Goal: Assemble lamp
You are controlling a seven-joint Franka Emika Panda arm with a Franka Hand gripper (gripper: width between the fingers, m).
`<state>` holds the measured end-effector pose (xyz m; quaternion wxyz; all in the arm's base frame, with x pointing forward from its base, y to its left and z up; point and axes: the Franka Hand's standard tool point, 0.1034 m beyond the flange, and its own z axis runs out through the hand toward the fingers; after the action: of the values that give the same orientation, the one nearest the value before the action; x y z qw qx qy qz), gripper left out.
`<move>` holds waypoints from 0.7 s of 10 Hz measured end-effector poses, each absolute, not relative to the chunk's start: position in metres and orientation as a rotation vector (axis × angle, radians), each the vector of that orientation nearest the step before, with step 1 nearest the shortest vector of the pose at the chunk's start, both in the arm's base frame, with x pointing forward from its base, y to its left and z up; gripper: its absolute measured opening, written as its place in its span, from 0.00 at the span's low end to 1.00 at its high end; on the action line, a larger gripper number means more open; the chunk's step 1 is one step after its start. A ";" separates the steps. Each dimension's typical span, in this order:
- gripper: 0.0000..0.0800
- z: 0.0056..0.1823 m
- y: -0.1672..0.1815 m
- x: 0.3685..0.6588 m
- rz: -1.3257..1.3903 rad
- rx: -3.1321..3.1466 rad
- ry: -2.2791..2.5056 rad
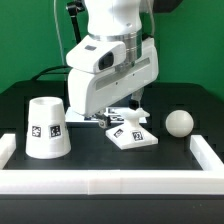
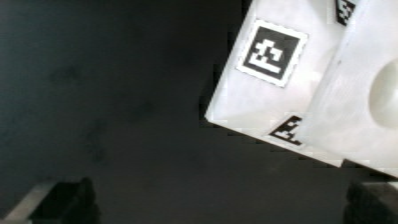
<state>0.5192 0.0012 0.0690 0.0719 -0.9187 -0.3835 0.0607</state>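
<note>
On the surface (image 1: 100, 158), the lamp shade (image 1: 46, 127) stands at the lower left of the exterior view. The square base (image 1: 133, 132) lies at the centre, and the bulb (image 1: 179, 122) sits to its right, apart from it. The claw (image 1: 122, 110) hangs just above the base's rear. A raised border (image 1: 110, 182) runs along the frame's bottom and up both sides.

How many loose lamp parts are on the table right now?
3: the shade at the exterior view's left, the square base in the middle, the bulb at its right. The arm could hide something behind it.
</note>
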 end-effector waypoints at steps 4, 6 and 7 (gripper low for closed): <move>0.88 0.069 0.001 0.519 0.183 -2.761 -1.153; 0.88 0.069 0.001 0.519 0.183 -2.761 -1.153; 0.88 0.069 0.001 0.518 0.184 -2.762 -1.151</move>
<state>0.5183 0.0011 0.0685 0.0718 -0.9189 -0.3830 0.0612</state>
